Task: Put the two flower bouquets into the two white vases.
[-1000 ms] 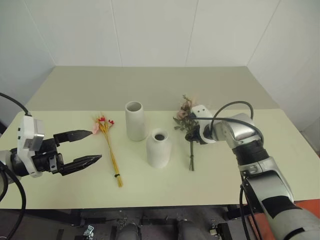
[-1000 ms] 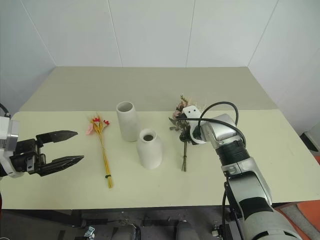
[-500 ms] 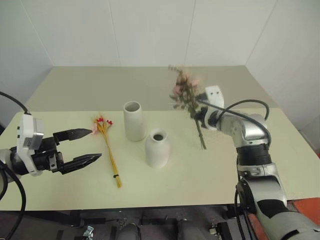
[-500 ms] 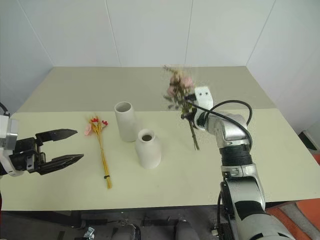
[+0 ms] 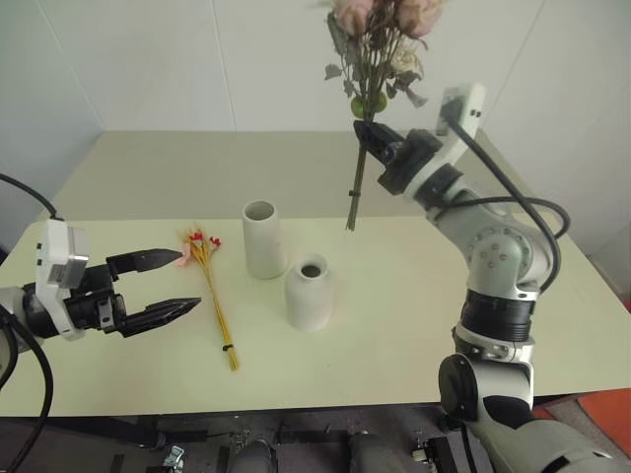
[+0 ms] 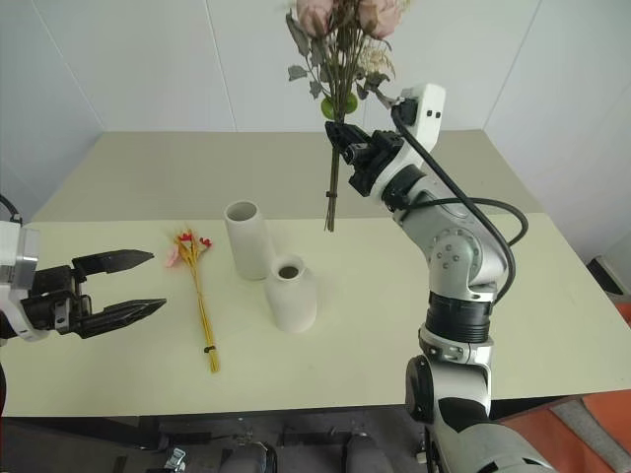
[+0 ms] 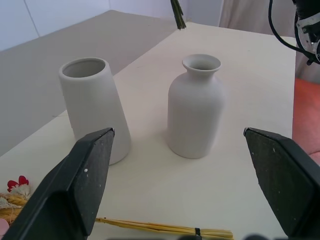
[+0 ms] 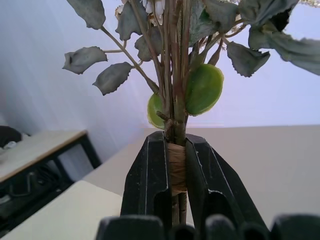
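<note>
My right gripper (image 5: 367,137) is shut on the stems of the pink rose bouquet (image 5: 373,39) and holds it upright, high over the table's far middle; the right wrist view shows both fingers clamped on the wrapped stems (image 8: 175,170). Its stem ends (image 5: 350,219) hang above and to the right of the tall tapered white vase (image 5: 264,238). The shorter narrow-necked white vase (image 5: 310,293) stands in front of it. The thin yellow-stalk bouquet (image 5: 212,286) lies flat to their left. My left gripper (image 5: 168,286) stands open just left of that bunch, level with the table.
The pale green table (image 5: 414,325) has open surface on its right half and behind the vases. White walls (image 5: 148,59) close off the far side.
My right gripper has lifted the rose bouquet off the table and swung it from lying flat to upright, high above the vases. The left gripper has stayed put.
</note>
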You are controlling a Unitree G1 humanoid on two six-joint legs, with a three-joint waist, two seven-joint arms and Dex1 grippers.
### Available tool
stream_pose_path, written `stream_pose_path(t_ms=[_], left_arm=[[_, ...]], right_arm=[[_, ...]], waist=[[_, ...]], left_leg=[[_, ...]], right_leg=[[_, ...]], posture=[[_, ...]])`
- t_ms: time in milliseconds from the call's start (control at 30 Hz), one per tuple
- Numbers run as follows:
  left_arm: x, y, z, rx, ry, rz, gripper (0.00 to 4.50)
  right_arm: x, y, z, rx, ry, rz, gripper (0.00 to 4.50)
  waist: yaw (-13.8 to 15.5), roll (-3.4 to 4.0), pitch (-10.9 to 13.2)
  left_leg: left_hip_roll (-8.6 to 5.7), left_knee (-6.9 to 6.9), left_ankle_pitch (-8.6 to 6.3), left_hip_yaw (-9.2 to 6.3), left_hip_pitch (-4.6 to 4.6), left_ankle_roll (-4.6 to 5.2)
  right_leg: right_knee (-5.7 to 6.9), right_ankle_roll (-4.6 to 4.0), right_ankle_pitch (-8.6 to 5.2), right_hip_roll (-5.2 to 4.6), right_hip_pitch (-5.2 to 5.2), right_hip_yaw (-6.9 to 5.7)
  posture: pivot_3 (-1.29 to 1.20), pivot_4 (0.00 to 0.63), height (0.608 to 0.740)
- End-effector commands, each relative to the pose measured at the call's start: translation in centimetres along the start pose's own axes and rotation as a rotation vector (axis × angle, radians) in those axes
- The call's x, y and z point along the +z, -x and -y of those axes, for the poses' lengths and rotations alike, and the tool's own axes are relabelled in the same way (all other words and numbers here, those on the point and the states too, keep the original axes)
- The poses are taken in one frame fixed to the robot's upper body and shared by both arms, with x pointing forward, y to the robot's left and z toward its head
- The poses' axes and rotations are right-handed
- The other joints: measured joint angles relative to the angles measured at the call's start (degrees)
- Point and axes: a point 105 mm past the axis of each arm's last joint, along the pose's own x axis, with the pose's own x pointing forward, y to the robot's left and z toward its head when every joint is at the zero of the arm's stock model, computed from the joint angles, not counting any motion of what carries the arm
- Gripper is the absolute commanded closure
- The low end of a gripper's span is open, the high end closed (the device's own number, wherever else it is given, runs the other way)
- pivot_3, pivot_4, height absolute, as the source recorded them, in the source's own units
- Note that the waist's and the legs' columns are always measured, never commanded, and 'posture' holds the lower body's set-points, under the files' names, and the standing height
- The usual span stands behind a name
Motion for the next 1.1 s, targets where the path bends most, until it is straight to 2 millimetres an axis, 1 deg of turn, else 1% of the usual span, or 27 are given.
stream_pose_path(t_ms=[33,200,333,500,600,733,900,967,1100], left_arm=[[0.9,0.1,-0.1,-0.010,-0.042,0.000,0.00],[1.1,0.0,-0.4,-0.022,-0.049,-0.003,0.00],[1.3,-0.1,-0.5,-0.029,-0.054,-0.005,0.00],[1.3,-0.2,-0.6,-0.032,-0.055,-0.006,0.00],[1.4,-0.3,-0.7,-0.035,-0.057,-0.007,0.00],[1.4,-0.3,-0.7,-0.037,-0.057,-0.006,0.00],[1.3,-0.4,-0.7,-0.041,-0.055,-0.006,0.00],[1.3,-0.4,-0.8,-0.042,-0.055,-0.007,0.00],[1.3,-0.5,-0.8,-0.045,-0.055,-0.005,0.00]], right_arm=[[0.9,0.9,-3.0,0.111,0.030,0.062,4.27],[-1.0,1.0,-4.8,0.149,0.063,0.050,4.27],[-2.3,1.0,-5.5,0.175,0.095,0.039,4.27],[-3.0,1.1,-6.0,0.192,0.107,0.047,4.27],[-2.6,0.8,-6.2,0.196,0.131,0.076,4.27],[-1.7,0.5,-5.8,0.189,0.172,0.105,4.27],[-0.5,0.3,-5.7,0.188,0.194,0.138,4.27],[0.0,0.2,-5.8,0.192,0.179,0.158,4.27],[0.0,-0.5,-6.0,0.200,0.164,0.164,4.27]], waist=[[0.0,0.00,0.0],[-0.5,0.00,0.0],[-0.5,0.01,0.0],[-0.4,0.01,0.0],[-0.4,0.01,0.0],[-0.4,0.01,0.0],[-0.4,0.01,0.0],[-0.4,0.01,0.0],[-0.4,0.01,0.0]], left_leg=[[0.00,0.00,0.00,0.00,0.02,0.00],[0.05,0.00,0.00,0.00,0.05,0.00],[0.04,0.00,0.00,0.01,0.01,0.00],[0.05,0.00,0.00,0.01,0.01,0.00],[0.05,0.00,0.00,0.01,0.02,0.00],[0.05,0.00,0.00,0.01,0.01,0.00],[0.06,0.00,0.00,0.01,0.02,0.00],[0.06,0.00,0.00,0.01,0.01,0.00],[0.06,0.00,0.00,0.01,0.02,0.00]], right_leg=[[0.01,0.00,0.00,0.00,0.01,0.00],[0.02,-0.01,0.00,0.07,0.01,0.01],[0.00,-0.01,0.00,0.06,-0.02,0.01],[0.00,-0.01,0.00,0.06,-0.01,0.01],[0.00,-0.01,0.00,0.06,-0.01,0.01],[0.00,-0.01,0.00,0.06,-0.02,0.01],[0.00,-0.01,0.00,0.07,-0.02,0.01],[0.00,-0.01,0.00,0.06,-0.02,0.01],[0.00,-0.01,0.00,0.06,-0.02,0.01]], posture=[[0.00,0.150,0.740],[0.00,0.150,0.740],[0.00,0.150,0.740],[0.00,0.150,0.740],[0.00,0.150,0.740],[0.00,0.150,0.740],[0.00,0.150,0.740],[0.00,0.150,0.740],[0.00,0.150,0.740]])
